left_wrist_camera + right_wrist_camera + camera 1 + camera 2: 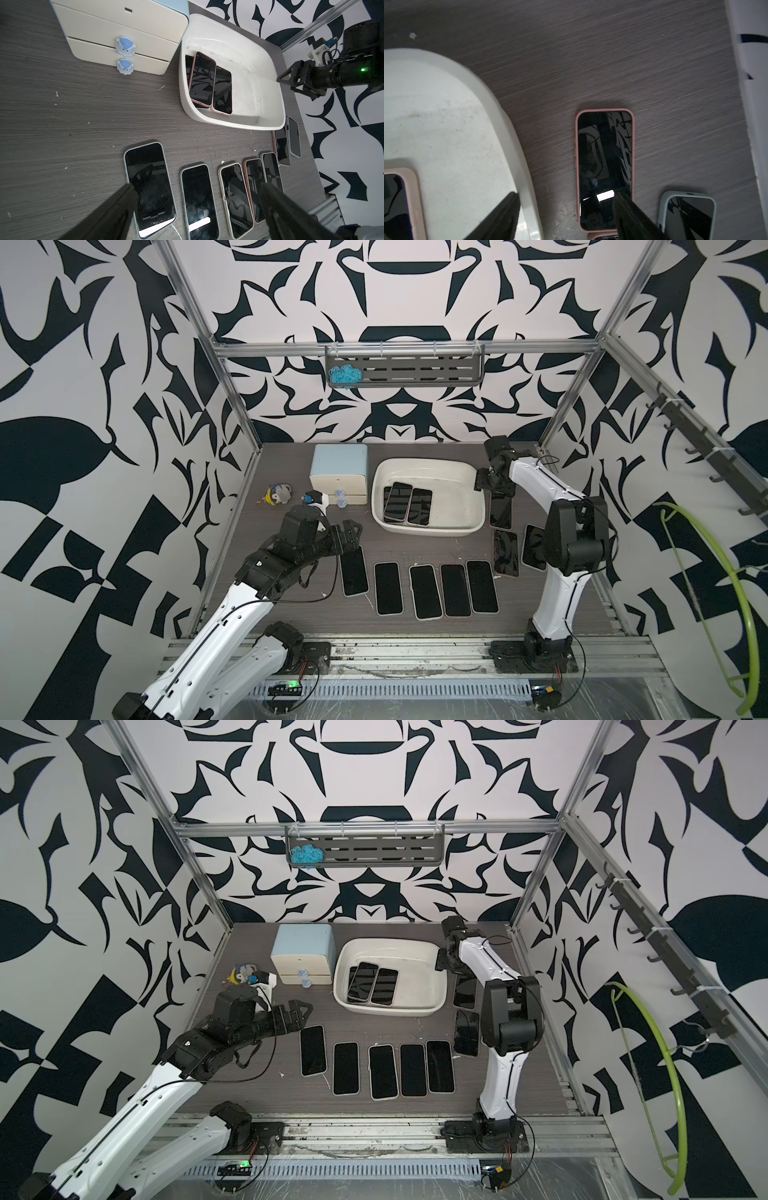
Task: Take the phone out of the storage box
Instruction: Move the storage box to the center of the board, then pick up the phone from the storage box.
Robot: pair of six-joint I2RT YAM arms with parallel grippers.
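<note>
Left gripper [351, 533]: wide, empty, above the phone row [424, 591] on the desk [395, 545]; hold clear.
Storage box [432, 531]: phones [419, 506] overlap at its left end.
Right gripper [288, 84]: parted, empty, outside right rim; clear it, then pinch top phone's [397, 501] long edges.

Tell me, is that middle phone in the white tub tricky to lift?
Probably stiff: the middle phone looks unbent though propped on a half-hidden phone. Its glossy screen likely slips; its case looks grippier. Leaning, it may slide in the storage box if nudged.
</note>
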